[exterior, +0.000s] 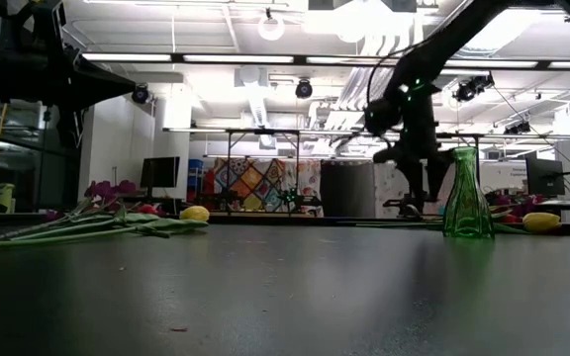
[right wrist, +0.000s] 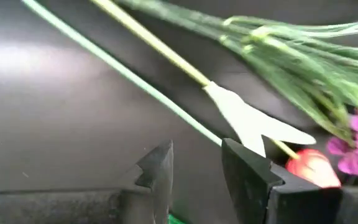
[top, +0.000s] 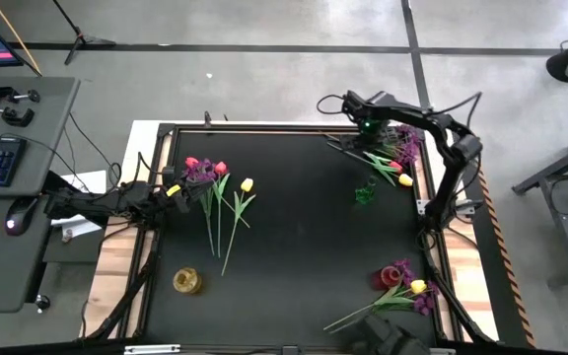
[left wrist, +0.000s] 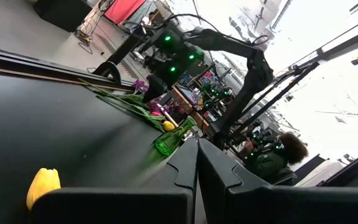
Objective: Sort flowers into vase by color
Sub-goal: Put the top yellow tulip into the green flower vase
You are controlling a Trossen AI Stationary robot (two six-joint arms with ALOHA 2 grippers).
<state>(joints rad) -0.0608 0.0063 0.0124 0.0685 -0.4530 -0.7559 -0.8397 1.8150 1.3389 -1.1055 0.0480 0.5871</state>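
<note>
Sorting not started: the green vase (top: 365, 193) stands empty while flowers (top: 220, 192) lie on the desk (top: 294, 247) at 10, 2 and 5 o'clock; right pincer (right wrist: 194, 168), narrowly open, hovers over stems; left pincer (left wrist: 197, 163) closed, empty.

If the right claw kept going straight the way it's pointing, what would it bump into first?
Probably the thin green stem crossing just ahead of the right gripper, whose fingers are open. A pale leaf and red tulip lie to one side. Depth is hard to judge.
</note>
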